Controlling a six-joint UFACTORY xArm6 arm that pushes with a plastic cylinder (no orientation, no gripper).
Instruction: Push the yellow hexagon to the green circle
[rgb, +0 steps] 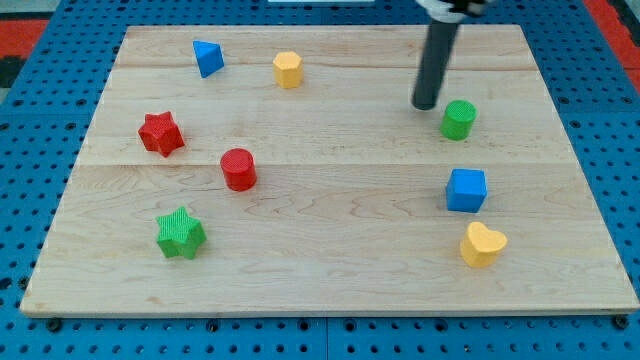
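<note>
The yellow hexagon is a small, pale-yellow six-sided block standing near the view's top of the wooden surface, left of centre and well apart from the green circle at the view's right. My tip rests just left of the green circle; the rod carries no hand. Eight blocks in all: two yellow, including a yellow heart; two green, including a green star; a red star and red cylinder; a blue cube and blue triangle.
</note>
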